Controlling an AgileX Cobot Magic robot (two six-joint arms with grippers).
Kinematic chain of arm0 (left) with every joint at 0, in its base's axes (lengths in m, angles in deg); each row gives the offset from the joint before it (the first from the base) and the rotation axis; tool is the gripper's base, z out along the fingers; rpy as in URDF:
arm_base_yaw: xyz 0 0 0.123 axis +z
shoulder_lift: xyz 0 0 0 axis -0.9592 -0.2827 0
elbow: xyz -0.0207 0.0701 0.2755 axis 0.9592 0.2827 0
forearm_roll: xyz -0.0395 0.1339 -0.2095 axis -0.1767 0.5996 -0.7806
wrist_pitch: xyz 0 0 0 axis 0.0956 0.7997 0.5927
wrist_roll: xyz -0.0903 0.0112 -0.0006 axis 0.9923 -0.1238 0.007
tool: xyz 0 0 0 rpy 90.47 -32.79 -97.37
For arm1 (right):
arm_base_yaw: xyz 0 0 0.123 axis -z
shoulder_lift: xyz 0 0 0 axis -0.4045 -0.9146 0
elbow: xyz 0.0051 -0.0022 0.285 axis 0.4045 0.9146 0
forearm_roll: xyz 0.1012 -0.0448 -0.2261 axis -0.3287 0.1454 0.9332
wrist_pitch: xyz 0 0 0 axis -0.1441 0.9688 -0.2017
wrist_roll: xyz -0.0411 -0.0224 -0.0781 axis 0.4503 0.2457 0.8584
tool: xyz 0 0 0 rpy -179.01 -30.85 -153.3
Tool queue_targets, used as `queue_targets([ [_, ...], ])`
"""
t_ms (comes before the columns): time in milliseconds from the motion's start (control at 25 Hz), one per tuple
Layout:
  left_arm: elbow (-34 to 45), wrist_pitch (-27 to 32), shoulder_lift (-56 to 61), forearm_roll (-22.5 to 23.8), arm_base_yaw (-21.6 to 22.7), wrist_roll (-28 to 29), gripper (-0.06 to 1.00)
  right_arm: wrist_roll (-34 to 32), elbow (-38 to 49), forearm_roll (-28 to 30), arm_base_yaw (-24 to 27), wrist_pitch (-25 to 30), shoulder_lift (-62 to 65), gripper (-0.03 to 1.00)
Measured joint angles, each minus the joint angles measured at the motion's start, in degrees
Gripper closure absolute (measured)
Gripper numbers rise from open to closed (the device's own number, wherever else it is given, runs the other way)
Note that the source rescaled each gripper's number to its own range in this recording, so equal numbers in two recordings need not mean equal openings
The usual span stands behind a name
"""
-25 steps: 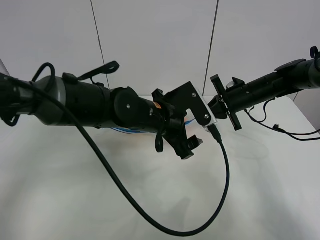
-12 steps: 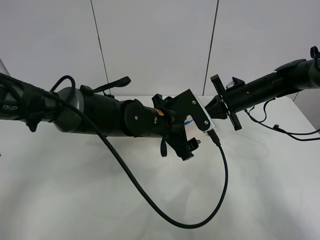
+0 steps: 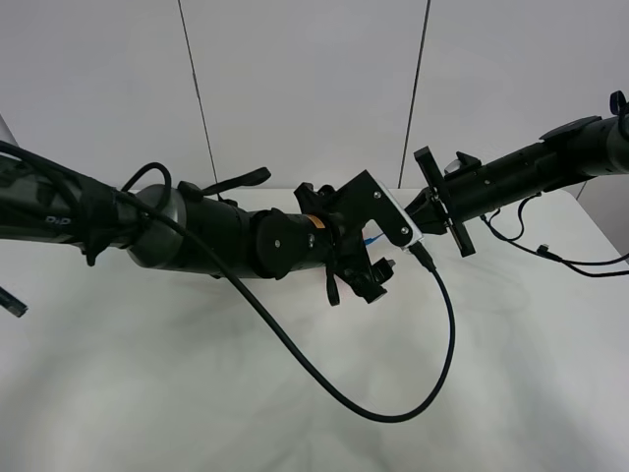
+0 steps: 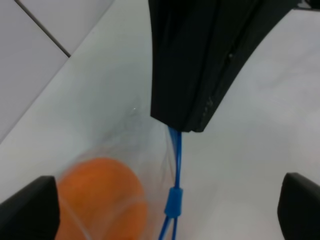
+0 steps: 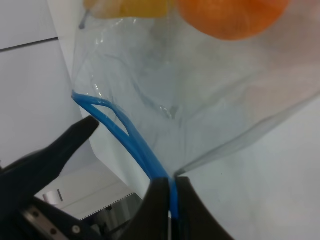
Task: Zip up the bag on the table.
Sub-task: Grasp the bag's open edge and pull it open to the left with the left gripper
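Note:
The clear bag (image 5: 200, 95) lies on the white table (image 3: 511, 354). In the exterior view my left arm hides most of it; a bit of its blue zipper strip (image 3: 371, 239) shows. My right gripper (image 5: 170, 182) is shut on the end of the strip (image 5: 125, 135), and it shows in the exterior view (image 3: 418, 212). An orange ball (image 5: 230, 15) lies inside the bag. My left gripper (image 4: 167, 205) is open, and its fingertips (image 4: 30, 205) stand on either side of the strip. The blue slider (image 4: 173, 202) and an orange ball (image 4: 102, 200) show between them. In the exterior view the left gripper (image 3: 369, 283) is just left of the right one.
A black cable (image 3: 432, 393) loops from the left wrist over the front of the table. Thin wires (image 3: 550, 251) trail under the right arm. A panelled white wall (image 3: 305, 88) stands behind the table's far edge.
My left forearm has shifted further right and slightly lower in the exterior view, its gripper staying about as close to the right gripper. The cable loop has swung right. The right arm has not moved.

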Motion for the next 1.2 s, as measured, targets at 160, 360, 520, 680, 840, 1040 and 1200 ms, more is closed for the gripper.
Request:
queue_targets([
  [160,-1.24,-0.01,-0.70,0.00,0.00,0.26,0.03,0.00,0.00,0.00,0.00,0.00,0.00,0.97],
  [360,-1.78,-1.52,-1.55,0.00,0.18,0.32,0.21,0.00,0.00,0.00,0.00,0.00,0.00,0.97],
  [520,-1.78,-2.22,-3.34,-0.06,0.39,0.32,0.26,0.00,0.00,0.00,0.00,0.00,0.00,0.97],
  [680,-1.78,-2.82,-3.61,-0.12,0.39,0.37,0.39,0.00,0.00,0.00,0.00,0.00,0.00,0.97],
  [840,-1.78,-2.89,-3.61,-0.12,0.39,0.37,0.54,0.00,0.00,0.00,0.00,0.00,0.00,0.97],
  [1040,-1.78,-2.93,-3.61,-0.12,0.39,0.33,0.65,0.00,0.00,0.00,0.00,-0.09,0.00,0.97],
  [1200,-1.78,-2.93,-3.61,-0.17,0.39,0.26,0.74,0.00,0.00,-0.07,0.00,-0.17,0.00,0.97],
])
